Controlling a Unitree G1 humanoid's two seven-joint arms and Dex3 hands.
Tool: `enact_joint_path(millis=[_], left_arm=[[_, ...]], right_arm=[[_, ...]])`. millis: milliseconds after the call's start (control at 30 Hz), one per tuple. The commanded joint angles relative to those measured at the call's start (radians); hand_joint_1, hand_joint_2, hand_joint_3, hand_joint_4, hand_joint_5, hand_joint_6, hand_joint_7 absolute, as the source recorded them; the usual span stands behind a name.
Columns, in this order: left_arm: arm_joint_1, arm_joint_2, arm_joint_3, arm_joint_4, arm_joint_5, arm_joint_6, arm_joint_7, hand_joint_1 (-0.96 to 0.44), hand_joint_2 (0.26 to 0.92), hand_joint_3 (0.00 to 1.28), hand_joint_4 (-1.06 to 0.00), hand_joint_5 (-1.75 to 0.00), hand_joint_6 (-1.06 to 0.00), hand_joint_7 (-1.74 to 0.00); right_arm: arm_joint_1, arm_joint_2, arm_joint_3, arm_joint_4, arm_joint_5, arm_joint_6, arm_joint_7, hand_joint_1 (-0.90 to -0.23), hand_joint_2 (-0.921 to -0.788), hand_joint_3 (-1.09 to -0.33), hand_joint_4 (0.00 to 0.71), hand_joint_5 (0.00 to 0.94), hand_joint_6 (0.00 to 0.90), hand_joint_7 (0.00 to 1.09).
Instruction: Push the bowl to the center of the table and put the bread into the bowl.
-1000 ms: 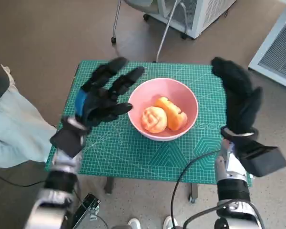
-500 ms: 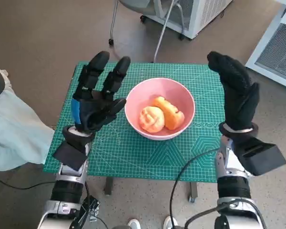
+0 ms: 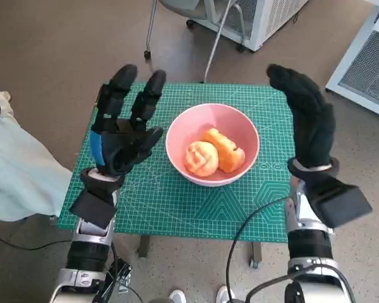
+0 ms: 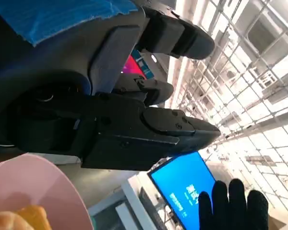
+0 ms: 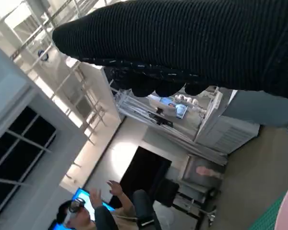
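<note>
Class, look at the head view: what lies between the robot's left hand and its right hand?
In the head view, the pink bowl sits on the green mat between the left hand and the right hand, holding two pieces of bread.

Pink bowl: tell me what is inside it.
The pink bowl holds two pieces of bread: a round bun and a longer orange-brown piece, lying against each other. The bowl's floor beneath them is covered, so anything under them cannot be seen.

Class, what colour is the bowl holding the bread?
The bowl is pink, clearest in the head view.
</note>
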Motion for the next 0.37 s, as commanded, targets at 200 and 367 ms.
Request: enact_joint_path(millis=[200,367], left_arm=[[0.0,-0.002,-0.002,-0.02,-0.012,0.007,-0.008,-0.19,0.921,0.18,-0.35,-0.05,-0.14,-0.63],[0.005,-0.002,-0.006,-0.04,-0.011,0.009,-0.011,-0.2,0.921,0.19,-0.35,-0.05,-0.14,-0.64]], right_arm=[[0.013,-0.005,0.015,0.019,-0.022,0.006,-0.018,-0.545,-0.921,-0.785,0.384,0.0,0.012,0.83],[0.018,-0.006,0.018,0.016,-0.03,0.004,-0.024,-0.556,-0.921,-0.782,0.385,0.001,0.014,0.83]])
